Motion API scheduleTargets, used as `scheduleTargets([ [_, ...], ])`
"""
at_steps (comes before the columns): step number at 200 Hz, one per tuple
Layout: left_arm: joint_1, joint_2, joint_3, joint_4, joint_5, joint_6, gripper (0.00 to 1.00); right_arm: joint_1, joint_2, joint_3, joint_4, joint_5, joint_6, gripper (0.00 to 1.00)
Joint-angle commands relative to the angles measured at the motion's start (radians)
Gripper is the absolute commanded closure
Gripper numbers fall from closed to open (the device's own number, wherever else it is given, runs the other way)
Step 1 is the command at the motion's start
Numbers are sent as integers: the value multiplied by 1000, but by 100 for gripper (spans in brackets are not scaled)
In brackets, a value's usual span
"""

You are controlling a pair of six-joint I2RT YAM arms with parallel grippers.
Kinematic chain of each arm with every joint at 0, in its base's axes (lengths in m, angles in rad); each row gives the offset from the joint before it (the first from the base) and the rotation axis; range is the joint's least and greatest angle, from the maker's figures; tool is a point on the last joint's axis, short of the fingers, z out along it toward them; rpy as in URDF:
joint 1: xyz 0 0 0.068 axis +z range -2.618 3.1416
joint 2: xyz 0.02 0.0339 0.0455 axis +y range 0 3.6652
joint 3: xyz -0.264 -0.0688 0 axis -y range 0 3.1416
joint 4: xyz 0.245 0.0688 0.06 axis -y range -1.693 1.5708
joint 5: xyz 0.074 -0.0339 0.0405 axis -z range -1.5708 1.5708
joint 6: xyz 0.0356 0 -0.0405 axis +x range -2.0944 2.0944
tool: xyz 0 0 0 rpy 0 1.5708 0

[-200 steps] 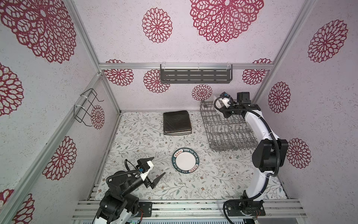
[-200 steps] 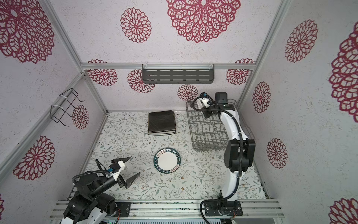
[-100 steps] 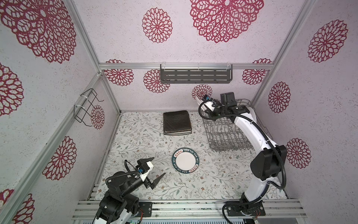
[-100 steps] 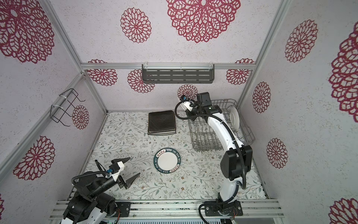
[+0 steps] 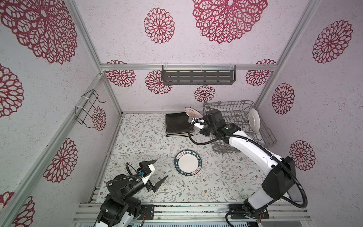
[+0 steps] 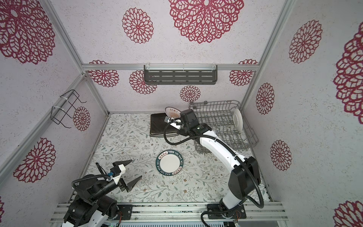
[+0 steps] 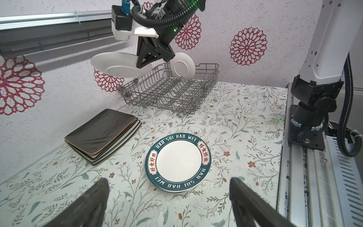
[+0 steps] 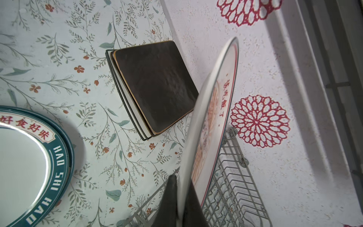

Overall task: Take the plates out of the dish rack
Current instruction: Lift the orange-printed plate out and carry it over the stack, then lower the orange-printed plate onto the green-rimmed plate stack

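Lifts a round printed plate [image 7: 117,67] beside the dish rack [image 7: 170,94].

Pinches the plate's rim in the right gripper [image 7: 145,59], tilted and raised in the air by the rack's left end, near the stack of dark square plates [image 5: 176,122]. Shows one white plate [image 5: 254,120] upright at the rack's right end and green-rimmed round plates [image 5: 188,162] stacked flat mid-surface [image 5: 137,141]. Holds the left gripper [image 5: 161,168] spread wide and empty, low near the front left.
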Motion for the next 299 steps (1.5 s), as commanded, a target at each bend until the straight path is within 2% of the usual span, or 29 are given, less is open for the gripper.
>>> scheduleTargets([
  [1,3,-16,-9,12,17,14,3,57,-99,-45,187,139,-85,99],
  [90,3,-32,-8,9,31,14,3,262,-184,-272,328,383,-187,99],
  [158,1,-37,-8,6,56,16,3,327,-266,-428,450,515,-222,99],
  [299,0,-61,-6,3,59,18,3,526,-288,-496,449,697,-242,99],
])
